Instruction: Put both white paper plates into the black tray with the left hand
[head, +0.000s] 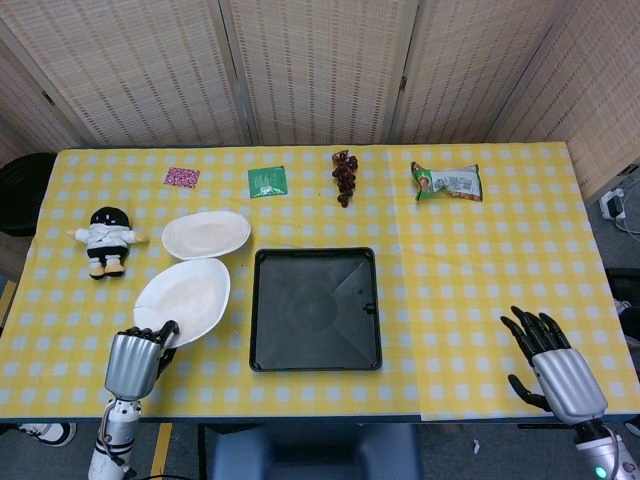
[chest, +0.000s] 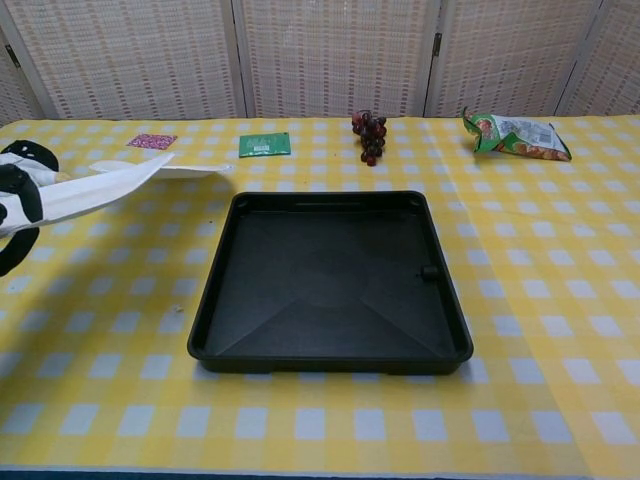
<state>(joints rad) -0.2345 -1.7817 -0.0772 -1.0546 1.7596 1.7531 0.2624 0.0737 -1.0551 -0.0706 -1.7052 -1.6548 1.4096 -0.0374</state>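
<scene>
Left hand (head: 137, 358) grips the near edge of one white paper plate (head: 185, 299), which is lifted off the yellow checked table (head: 480, 290) and tilted, left of the black tray (head: 315, 309). The second plate (head: 206, 233) sits just beyond it, near the tray's far-left corner; tray holds nothing. Right hand (head: 553, 362) hovers above the table's near right edge, fingers spread, holding nothing.
</scene>
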